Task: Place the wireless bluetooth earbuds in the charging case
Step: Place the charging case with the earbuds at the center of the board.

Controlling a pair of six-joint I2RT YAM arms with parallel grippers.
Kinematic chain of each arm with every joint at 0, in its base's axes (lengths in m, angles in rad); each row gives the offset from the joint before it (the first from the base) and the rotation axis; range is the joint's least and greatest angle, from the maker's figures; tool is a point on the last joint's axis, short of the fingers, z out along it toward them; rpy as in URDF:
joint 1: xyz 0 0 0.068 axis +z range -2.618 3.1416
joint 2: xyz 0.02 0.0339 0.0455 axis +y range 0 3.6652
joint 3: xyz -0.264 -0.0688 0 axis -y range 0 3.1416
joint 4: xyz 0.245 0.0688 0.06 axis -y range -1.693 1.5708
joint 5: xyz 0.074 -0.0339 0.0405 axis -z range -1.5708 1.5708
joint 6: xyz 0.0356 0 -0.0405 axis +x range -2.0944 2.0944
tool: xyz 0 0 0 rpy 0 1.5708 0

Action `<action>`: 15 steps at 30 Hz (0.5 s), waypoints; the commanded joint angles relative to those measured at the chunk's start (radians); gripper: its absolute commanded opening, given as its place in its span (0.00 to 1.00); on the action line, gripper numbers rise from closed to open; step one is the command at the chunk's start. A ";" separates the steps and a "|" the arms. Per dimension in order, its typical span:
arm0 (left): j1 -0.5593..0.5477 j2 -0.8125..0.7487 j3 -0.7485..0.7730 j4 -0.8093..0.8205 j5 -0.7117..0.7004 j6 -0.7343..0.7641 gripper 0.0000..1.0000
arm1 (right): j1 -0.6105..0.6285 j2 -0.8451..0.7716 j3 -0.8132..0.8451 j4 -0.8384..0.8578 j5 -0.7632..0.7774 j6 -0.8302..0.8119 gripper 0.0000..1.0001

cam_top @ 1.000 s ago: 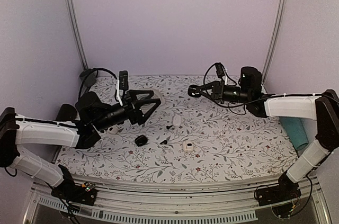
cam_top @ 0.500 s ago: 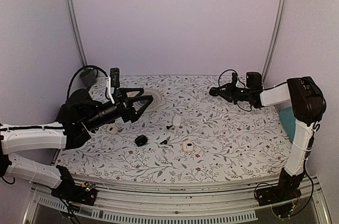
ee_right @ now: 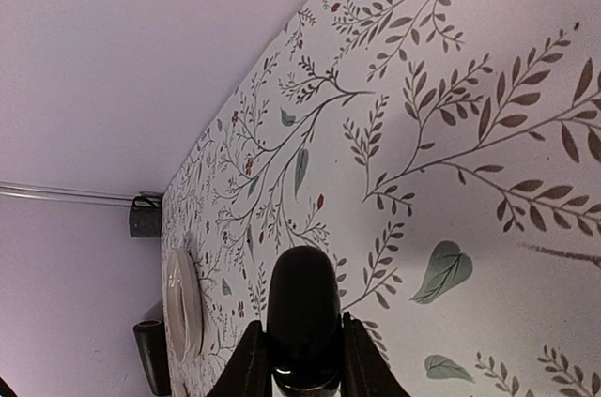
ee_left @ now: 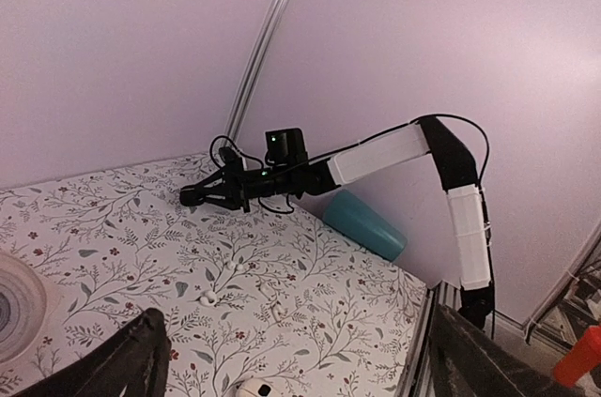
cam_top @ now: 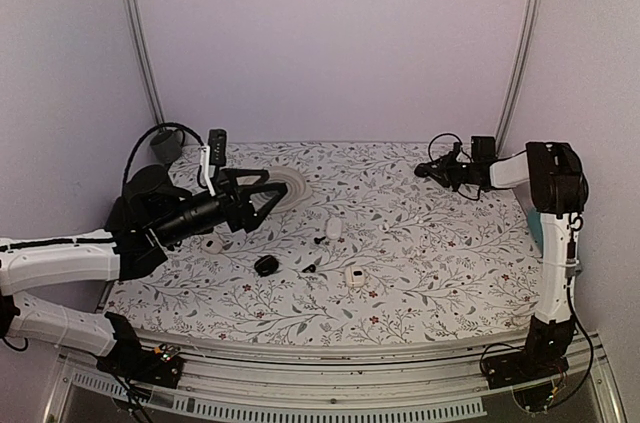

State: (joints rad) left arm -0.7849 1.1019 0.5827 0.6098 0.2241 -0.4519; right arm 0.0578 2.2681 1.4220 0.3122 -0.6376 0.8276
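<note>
— What is the table like?

— It's covered by a matte cloth point(cam_top: 450, 273) printed with leafy sprigs. Towards the back lies a round white dish point(cam_top: 292, 181) with concentric ridges. The earbuds point(cam_top: 320, 239) are two tiny glossy black specks lying loose on the cloth, nearer the arm bases than the dish and a little to its right. Two small smooth white cases point(cam_top: 333, 228) lie close by them on the same side of the dish. A dark rounded lump point(cam_top: 266, 265) sits on the near side of the dish.

— And the arms?

— The left arm stretches high and nearly level. The left gripper point(cam_top: 272, 206) hangs over the dish's near edge, its black fingers point(ee_left: 131, 364) spread wide with nothing between them. The right arm rises straight up, then folds, with its forearm pointing towards the dish. The right gripper point(cam_top: 421, 171) is well to the right of the dish and low over the cloth. Its jaws are drawn narrow around a glossy black rounded thing point(ee_right: 302, 317); I cannot tell what it is.
</note>
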 commanded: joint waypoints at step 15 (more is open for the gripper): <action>0.016 0.004 0.048 -0.029 0.017 0.022 0.96 | -0.010 0.145 0.284 -0.326 0.127 -0.108 0.47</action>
State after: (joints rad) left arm -0.7837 1.0988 0.6075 0.5934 0.2317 -0.4377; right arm 0.0475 2.4126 1.6855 0.0700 -0.5724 0.7654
